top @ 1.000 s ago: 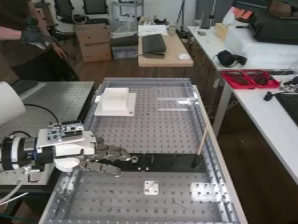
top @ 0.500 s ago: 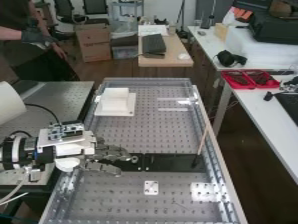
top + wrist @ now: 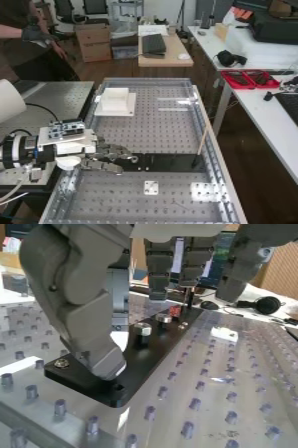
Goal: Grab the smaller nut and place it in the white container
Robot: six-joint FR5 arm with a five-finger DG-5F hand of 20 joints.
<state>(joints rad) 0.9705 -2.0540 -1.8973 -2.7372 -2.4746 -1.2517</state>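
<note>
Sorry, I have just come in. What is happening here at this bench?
A robot arm has its open hand low over the flat black bar on the bench, where round metal parts stand. The job is to put the smaller nut in the white container, which stands farther along the bench. I cannot tell whether the hand touches any part.

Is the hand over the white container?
No, the hand is at one end of the black bar, away from the white container.

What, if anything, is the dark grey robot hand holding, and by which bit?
Nothing: the dark grey hand is empty over the flat black bar.
</note>
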